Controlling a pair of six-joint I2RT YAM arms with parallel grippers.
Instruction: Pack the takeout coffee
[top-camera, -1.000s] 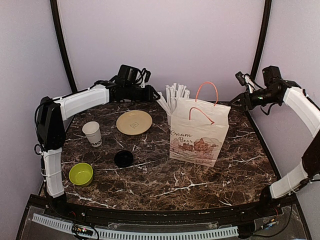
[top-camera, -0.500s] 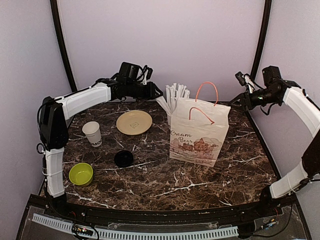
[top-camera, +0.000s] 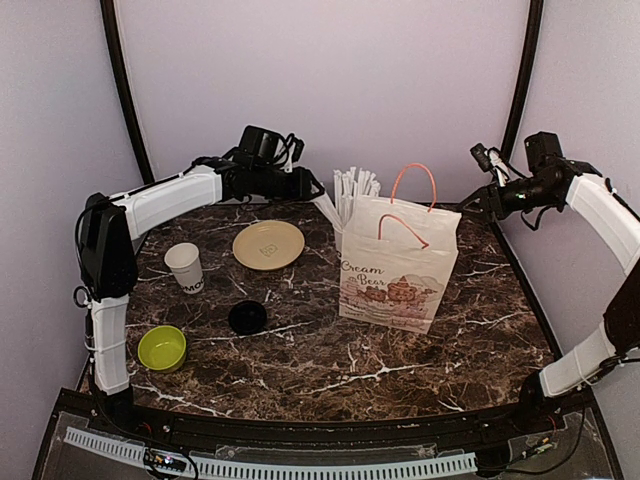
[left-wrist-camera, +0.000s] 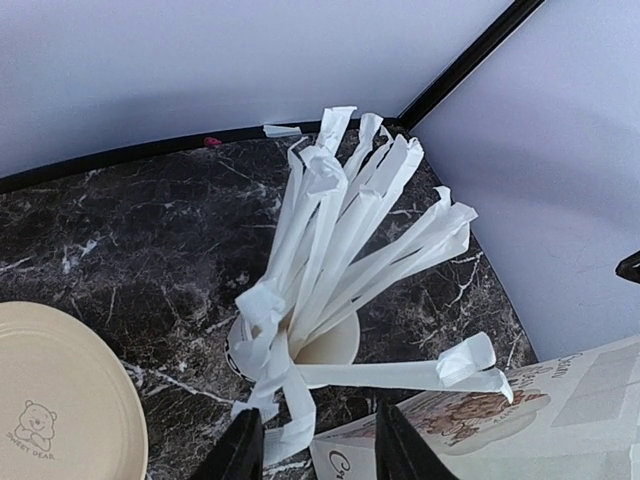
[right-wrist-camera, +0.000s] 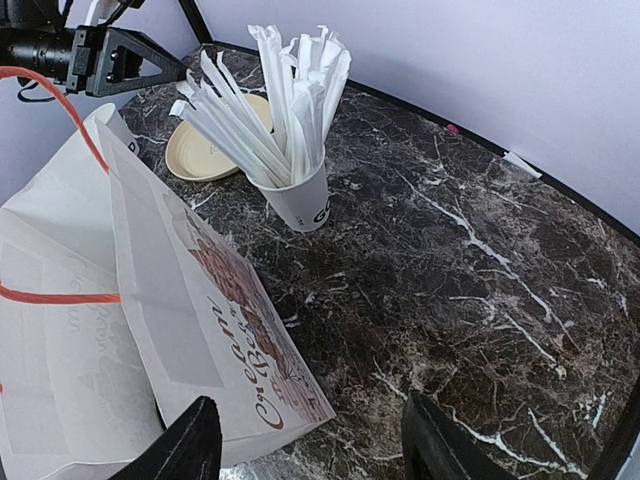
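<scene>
No lidded white cup with a black lid shows in any view; the takeout coffee is hidden or out of view. The white paper bag (top-camera: 400, 265) with orange handles stands open at centre right; it also shows in the right wrist view (right-wrist-camera: 150, 330). My left gripper (top-camera: 312, 188) is open and empty at the back, just left of the cup of white wrapped straws (top-camera: 350, 200). In the left wrist view that gripper (left-wrist-camera: 315, 455) hovers over the straw cup (left-wrist-camera: 335, 345) and the bag's edge (left-wrist-camera: 520, 420). My right gripper (top-camera: 466, 207) is open and empty, raised behind the bag's right side (right-wrist-camera: 315, 445).
A lidless white printed cup (top-camera: 185, 266) stands at the left. A cream plate (top-camera: 268, 244) lies behind it. A black round disc (top-camera: 247, 317) lies at mid-left, and a green bowl (top-camera: 162, 347) sits front left. The table's back edge meets the wall behind the straws.
My left gripper has moved slightly right, towards the straw cup. The right arm and the objects on the table have not moved.
</scene>
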